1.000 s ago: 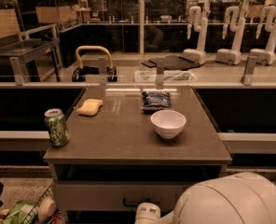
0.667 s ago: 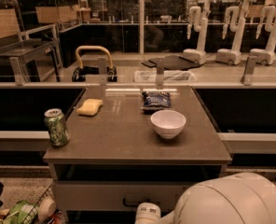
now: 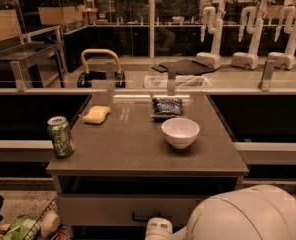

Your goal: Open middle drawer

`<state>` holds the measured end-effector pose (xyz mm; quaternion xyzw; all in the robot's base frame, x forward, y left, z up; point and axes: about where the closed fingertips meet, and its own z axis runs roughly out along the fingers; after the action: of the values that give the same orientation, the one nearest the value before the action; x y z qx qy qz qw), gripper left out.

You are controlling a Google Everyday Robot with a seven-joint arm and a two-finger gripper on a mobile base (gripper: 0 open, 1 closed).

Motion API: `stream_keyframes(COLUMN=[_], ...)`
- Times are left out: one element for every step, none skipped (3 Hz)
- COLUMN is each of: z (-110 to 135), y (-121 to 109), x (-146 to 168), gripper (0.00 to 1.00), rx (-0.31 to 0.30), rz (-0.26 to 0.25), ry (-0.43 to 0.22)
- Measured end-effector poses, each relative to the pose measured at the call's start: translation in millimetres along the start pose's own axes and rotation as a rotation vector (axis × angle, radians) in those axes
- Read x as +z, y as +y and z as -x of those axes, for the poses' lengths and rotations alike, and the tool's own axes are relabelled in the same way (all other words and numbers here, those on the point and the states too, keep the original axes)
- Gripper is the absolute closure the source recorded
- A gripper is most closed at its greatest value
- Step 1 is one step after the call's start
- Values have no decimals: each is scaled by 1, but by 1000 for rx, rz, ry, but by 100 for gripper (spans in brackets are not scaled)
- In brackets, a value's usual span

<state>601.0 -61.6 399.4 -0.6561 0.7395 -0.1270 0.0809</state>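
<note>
The middle drawer (image 3: 103, 208) is the wide grey front below the dark open recess (image 3: 138, 185) under the cabinet top. Its small black curved handle (image 3: 142, 217) sits at the centre. The drawer front looks flush with the cabinet. My gripper (image 3: 159, 229) shows only as a white rounded end at the bottom edge, just below and right of the handle. My large white arm shell (image 3: 248, 216) fills the lower right corner and hides the drawer's right part.
On the cabinet top (image 3: 138, 149) stand a green soda can (image 3: 61, 136) at the left edge, a yellow sponge (image 3: 96, 115), a dark blue snack bag (image 3: 167, 107) and a white bowl (image 3: 180, 132). A wire basket with packets (image 3: 25, 226) sits on the floor at lower left.
</note>
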Motion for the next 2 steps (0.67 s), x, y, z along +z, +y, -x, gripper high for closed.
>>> stream_keyframes(z=[0, -2], y=[0, -6], x=[0, -3], gripper=[0, 0], rx=[0, 0], rz=[0, 17], ry=[0, -1])
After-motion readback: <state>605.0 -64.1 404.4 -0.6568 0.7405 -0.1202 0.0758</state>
